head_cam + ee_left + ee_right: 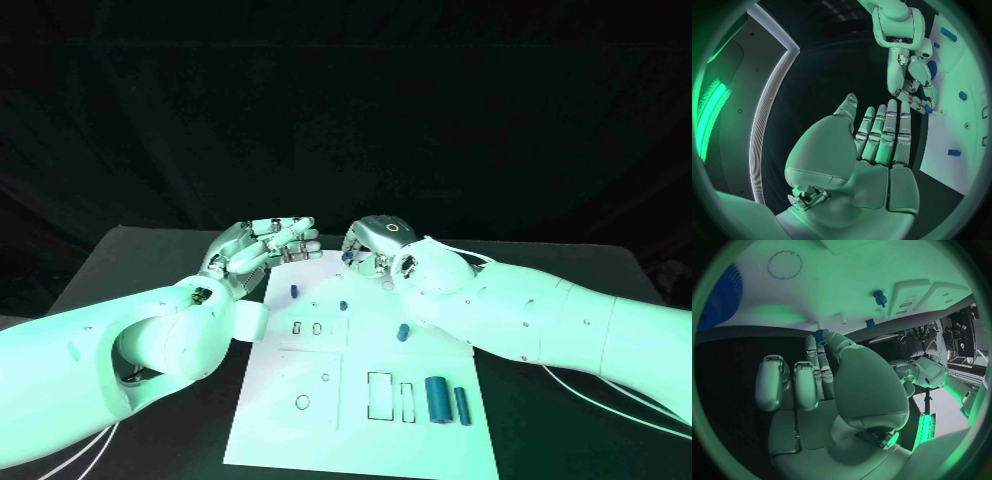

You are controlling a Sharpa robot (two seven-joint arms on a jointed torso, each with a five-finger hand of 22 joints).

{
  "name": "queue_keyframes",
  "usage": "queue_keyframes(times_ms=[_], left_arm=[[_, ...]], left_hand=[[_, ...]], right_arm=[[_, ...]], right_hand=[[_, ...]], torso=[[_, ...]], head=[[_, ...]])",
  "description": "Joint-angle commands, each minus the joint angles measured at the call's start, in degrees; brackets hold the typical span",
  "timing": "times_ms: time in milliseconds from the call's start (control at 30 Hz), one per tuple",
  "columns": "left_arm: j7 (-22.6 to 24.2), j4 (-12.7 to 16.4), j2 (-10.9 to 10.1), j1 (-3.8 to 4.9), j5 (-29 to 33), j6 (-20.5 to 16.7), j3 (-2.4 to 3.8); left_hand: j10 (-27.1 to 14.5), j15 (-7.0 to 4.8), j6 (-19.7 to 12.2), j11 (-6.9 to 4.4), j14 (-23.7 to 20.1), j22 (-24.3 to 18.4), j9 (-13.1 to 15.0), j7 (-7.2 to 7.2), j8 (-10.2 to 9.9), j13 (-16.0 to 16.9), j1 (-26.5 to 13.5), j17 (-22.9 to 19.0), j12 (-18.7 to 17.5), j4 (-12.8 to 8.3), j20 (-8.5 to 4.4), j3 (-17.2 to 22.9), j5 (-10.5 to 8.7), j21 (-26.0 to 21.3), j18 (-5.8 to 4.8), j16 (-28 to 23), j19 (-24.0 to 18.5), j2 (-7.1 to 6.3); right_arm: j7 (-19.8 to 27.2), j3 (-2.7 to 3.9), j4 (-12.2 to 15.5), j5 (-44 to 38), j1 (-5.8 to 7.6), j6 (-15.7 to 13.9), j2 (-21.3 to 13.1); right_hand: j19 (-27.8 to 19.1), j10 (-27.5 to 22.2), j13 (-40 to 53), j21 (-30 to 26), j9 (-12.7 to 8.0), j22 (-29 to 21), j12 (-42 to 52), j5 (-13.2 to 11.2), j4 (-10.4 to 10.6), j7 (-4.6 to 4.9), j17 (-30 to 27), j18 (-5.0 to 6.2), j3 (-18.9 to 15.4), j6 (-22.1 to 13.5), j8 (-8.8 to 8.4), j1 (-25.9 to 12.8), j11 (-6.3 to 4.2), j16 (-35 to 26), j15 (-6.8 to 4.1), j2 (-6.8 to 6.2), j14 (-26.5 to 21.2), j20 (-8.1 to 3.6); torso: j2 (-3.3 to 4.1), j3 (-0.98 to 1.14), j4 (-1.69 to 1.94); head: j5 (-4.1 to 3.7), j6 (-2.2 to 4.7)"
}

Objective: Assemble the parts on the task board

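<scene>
Black tabletop (606, 270) carries the white task board (361, 420) at centre. Left robot hand (267, 243) hovers at the board's far edge, fingers extended and apart, holding nothing. Right robot hand (382, 245), beside it, pinches a small blue part (820, 336) at its fingertips. Two blue cylinders (447, 400) lie on the board's near right corner.

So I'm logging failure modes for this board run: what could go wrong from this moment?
The right hand pinches a small blue part only at its fingertips, at the far edge of the task board; it could slip and roll onto the black table. The left hand hovers open close by, so the two hands may bump. Lowering, the right hand could knock the blue pegs standing nearby.
</scene>
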Motion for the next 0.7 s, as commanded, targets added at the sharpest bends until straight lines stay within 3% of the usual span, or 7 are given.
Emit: queue_keyframes(times_ms=[33,533,700], left_arm=[[0.4,0.2,0.2,0.14,0.1,1.1,0.05],[0.3,0.2,0.2,0.43,0.1,1.1,0.05],[0.2,0.2,0.2,0.53,0.1,1.1,0.05]], left_hand=[[0.0,0.28,0.0,0.46,-0.1,0.0,-0.1,0.59,-0.3,0.0,-0.2,-0.1,-0.3,-0.1,0.12,-0.4,0.06,0.2,0.58,-0.3,0.0,0.11],[0.0,0.3,0.0,0.47,-0.2,-0.1,-0.1,0.61,-0.4,0.0,-0.2,-0.1,-0.4,-0.1,0.14,-0.4,0.05,0.2,0.58,-0.4,0.0,0.14],[0.0,0.3,0.0,0.47,-0.2,-0.1,-0.1,0.61,-0.4,0.0,-0.2,-0.1,-0.4,-0.1,0.14,-0.4,0.05,0.2,0.58,-0.4,0.0,0.14]], right_arm=[[0.0,-0.01,-0.2,-0.2,-0.11,1.0,0.2],[-0.2,-0.08,-1.4,-0.2,-0.45,2.6,1.1],[-0.3,-0.09,-1.7,-0.2,-0.5,2.7,1.5]], right_hand=[[0.0,0.4,0.1,0.2,0.4,0.0,-0.3,0.2,0.2,0.14,0.0,-0.88,0.3,0.1,0.11,0.0,-0.02,0.4,-0.46,-0.52,3.1,-0.24],[-0.3,0.2,0.0,-0.1,0.5,-0.5,-0.6,-0.2,0.4,0.19,-0.2,-0.79,0.4,-0.1,-0.08,-0.3,0.08,0.3,-0.38,-0.73,3.0,-0.19],[-0.7,-1.3,-0.4,-0.6,0.4,-1.0,-1.9,-1.0,0.8,0.67,-0.5,-0.67,0.7,-1.4,-1.1,-1.0,0.62,0.1,0.05,-1.21,2.9,0.09]], torso=[[-0.02,-0.03,0.01],[0.08,-0.04,0.04],[0.11,-0.06,0.03]], head=[[0.22,-0.02],[0.05,0.0],[0.05,0.0]])
